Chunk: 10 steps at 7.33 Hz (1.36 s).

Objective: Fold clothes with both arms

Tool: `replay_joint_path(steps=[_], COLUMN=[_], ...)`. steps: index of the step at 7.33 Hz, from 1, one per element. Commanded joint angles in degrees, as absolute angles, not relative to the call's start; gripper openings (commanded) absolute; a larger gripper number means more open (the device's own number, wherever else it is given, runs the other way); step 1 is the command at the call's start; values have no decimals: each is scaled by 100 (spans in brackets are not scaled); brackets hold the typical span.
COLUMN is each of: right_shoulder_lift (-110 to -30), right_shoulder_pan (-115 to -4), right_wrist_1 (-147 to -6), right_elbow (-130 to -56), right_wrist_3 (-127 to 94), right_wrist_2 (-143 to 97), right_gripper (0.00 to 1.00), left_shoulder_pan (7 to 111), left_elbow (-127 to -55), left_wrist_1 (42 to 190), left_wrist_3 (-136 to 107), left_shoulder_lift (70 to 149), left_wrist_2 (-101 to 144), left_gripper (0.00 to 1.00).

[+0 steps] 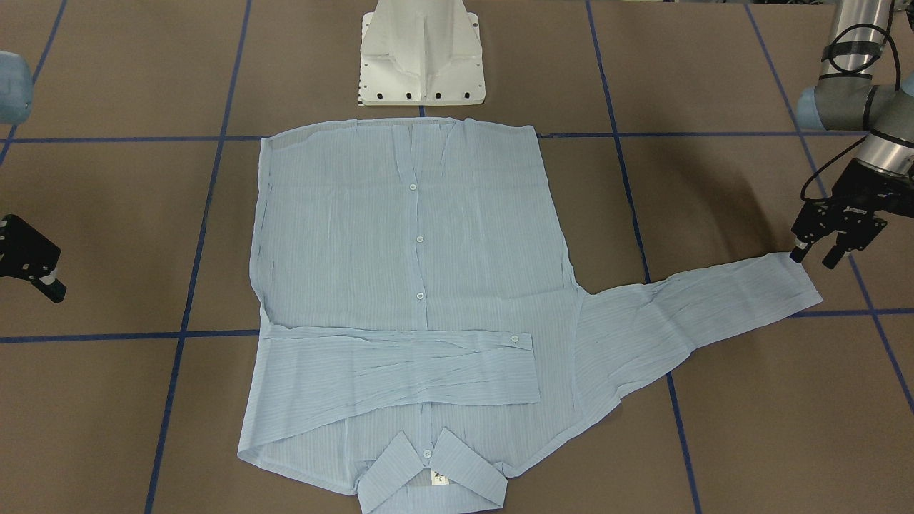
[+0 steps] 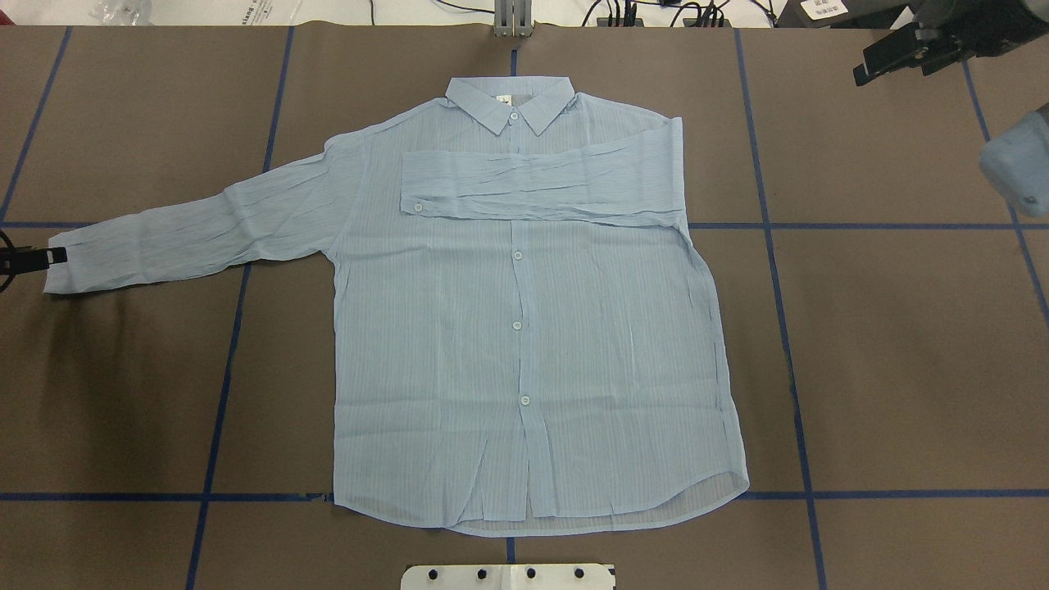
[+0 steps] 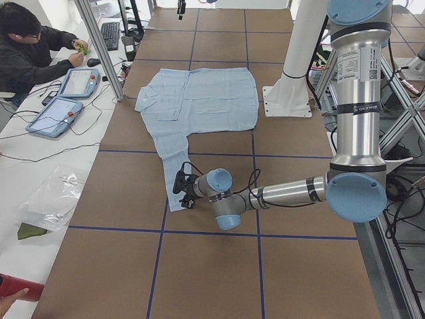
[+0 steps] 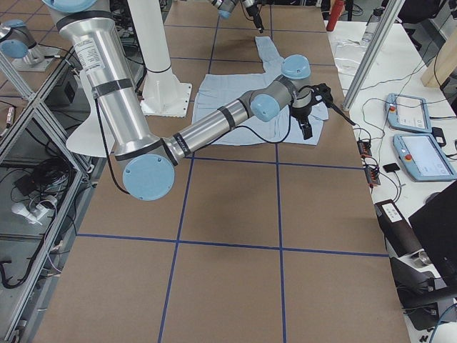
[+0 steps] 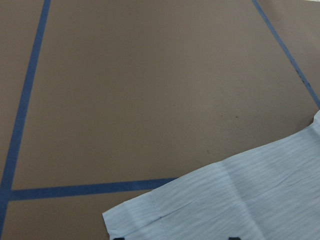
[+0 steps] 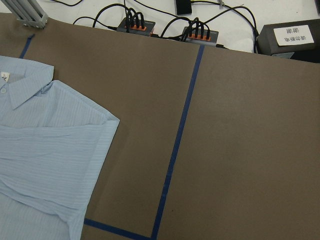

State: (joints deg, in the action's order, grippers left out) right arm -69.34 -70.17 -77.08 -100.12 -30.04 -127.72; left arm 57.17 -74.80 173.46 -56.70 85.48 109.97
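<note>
The light blue striped shirt [image 1: 414, 235] lies flat on the brown table, buttoned, front up, with its collar [image 2: 508, 102] at the far side from the robot. One sleeve [image 2: 533, 184] is folded across the chest. The other sleeve [image 2: 188, 233] stretches out toward my left. My left gripper [image 1: 814, 255] is open, low, with its tips at the end of that sleeve's cuff [image 5: 150, 220]. My right gripper [image 1: 43, 275] is open, empty and raised off the shirt's other side, near the table's far right corner in the overhead view [image 2: 869, 70].
The white pedestal base [image 1: 421, 57] stands at the shirt's hem side. Blue tape lines [image 2: 770, 225] grid the table. Power strips with cables [image 6: 135, 25] lie past the far edge. An operator [image 3: 33, 46] sits at a side desk with tablets [image 3: 80, 83].
</note>
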Motion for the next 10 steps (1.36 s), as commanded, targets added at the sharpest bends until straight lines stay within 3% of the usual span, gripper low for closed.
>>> replay_joint_path(steps=[1,10], right_shoulder_lift=[-6943,-6979], right_shoulder_pan=[-7014,-7014], right_wrist_1=[-7708,-7699], right_elbow=[-10011,-10002], right_wrist_3=[-3015,-3015], right_wrist_2=[-12762,-12735], right_gripper=[100,100], left_shoulder_pan=[5625,5370], left_elbow=[-7453,-7330], left_wrist_1=[17341,17332], left_wrist_3=[-5748,-5687], left_shoulder_lift=[8499,8411], left_wrist_2=[11004,10978], left_gripper=[63,63])
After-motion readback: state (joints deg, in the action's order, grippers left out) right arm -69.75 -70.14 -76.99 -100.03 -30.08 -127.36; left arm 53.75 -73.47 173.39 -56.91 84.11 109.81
